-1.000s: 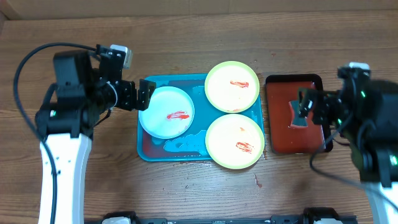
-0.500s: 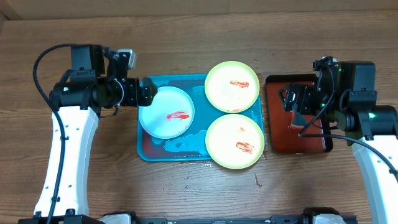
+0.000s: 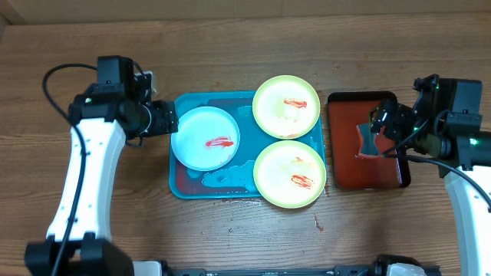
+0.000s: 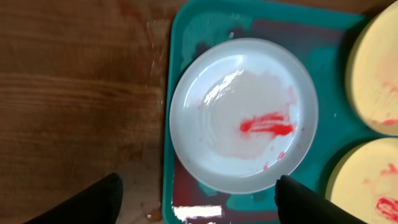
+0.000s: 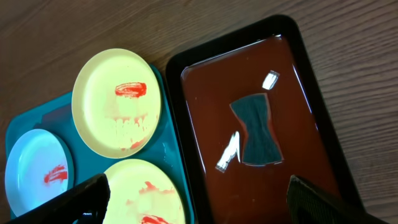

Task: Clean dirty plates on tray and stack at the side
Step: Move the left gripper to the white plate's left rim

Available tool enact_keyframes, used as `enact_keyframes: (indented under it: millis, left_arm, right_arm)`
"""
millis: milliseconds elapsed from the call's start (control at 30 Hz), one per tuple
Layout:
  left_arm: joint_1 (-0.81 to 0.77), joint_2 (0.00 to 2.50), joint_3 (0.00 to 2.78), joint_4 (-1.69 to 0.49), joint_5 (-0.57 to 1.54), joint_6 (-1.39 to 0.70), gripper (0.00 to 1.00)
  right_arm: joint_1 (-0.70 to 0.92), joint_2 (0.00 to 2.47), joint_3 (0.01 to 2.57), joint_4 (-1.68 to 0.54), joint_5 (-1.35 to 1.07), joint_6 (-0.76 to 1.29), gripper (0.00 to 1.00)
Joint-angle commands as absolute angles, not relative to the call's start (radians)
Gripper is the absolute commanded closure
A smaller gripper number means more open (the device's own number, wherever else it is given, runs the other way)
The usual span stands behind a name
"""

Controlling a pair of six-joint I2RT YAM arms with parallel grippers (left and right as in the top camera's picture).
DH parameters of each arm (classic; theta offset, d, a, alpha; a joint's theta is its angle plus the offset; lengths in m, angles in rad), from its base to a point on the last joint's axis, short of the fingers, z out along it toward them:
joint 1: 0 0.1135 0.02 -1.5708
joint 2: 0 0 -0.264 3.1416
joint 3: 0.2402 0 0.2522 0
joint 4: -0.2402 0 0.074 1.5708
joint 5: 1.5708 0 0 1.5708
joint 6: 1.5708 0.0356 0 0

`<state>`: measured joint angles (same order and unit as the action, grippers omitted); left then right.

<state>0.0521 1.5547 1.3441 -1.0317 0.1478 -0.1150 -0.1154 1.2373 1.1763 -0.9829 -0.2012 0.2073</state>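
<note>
Overhead view of a wooden table (image 3: 253, 46) with a robot arm at each side. At far left, the left gripper (image 3: 164, 121) hangs just outside the 9 o'clock edge of the blue tray (image 3: 179, 185), its two fingers spread wide and holding nothing. Its wrist camera looks straight down on a white plate (image 4: 244, 115), which suggests it is lining up to take that plate by its near rim. The white plate lies flat in the tray's left half, with a red sauce smear near its centre. Moving right, two yellow-green plates fill the tray's right half: the upper plate (image 3: 286, 106) at 1 o'clock and the lower plate (image 3: 290, 175) at 5 o'clock. Both carry red smears, sit very close together and overhang the tray's rim. All three are dirty and none is stacked, so the task looks barely begun. A small red spot (image 3: 317, 223) marks the table at the lower plate's 5 o'clock. Just beside the blue tray, at its 3 o'clock, sits a red tray (image 3: 367, 175) with a black rim, glossy as if wet, holding a grey sponge (image 5: 256, 129). The right gripper (image 3: 381, 127) hovers over that sponge, fingers wide apart and empty, probably to pick it up for wiping. The crowded plates leave little free room on the blue tray.
</note>
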Motion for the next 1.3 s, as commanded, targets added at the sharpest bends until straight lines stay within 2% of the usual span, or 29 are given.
enact_keyframes:
  millis: [0, 200, 333, 533, 800, 1033, 1267]
  left_arm:
    - [0.044, 1.631, 1.361, -1.051, 0.131, -0.139, 0.25]
    - [0.044, 1.732, 1.361, -1.007, 0.172, -0.023, 0.28]
    - [0.044, 1.773, 1.361, -0.936, 0.177, 0.08, 0.35]
    - [-0.004, 1.856, 1.369, -0.849, 0.156, 0.233, 0.34]
    - [-0.082, 2.038, 1.567, -0.884, -0.027, 0.266, 0.42]
    - [-0.061, 2.048, 1.665, -0.929, 0.011, 0.323, 0.38]
    - [-0.062, 2.106, 1.665, -0.972, 0.085, 0.406, 0.4]
  right_arm:
    - [-0.119, 1.252, 1.194, -0.976, -0.179, 0.217, 0.08]
    - [-0.119, 1.276, 1.194, -0.976, -0.172, 0.213, 0.08]
    - [-0.119, 1.287, 1.194, -0.974, -0.172, 0.213, 0.08]
    - [-0.119, 1.307, 1.194, -0.971, -0.168, 0.209, 0.08]
    - [-0.119, 1.338, 1.194, -0.975, -0.157, 0.209, 0.08]
    - [-0.119, 1.338, 1.194, -0.976, -0.157, 0.21, 0.08]
    - [-0.119, 1.338, 1.194, -0.976, -0.157, 0.209, 0.08]
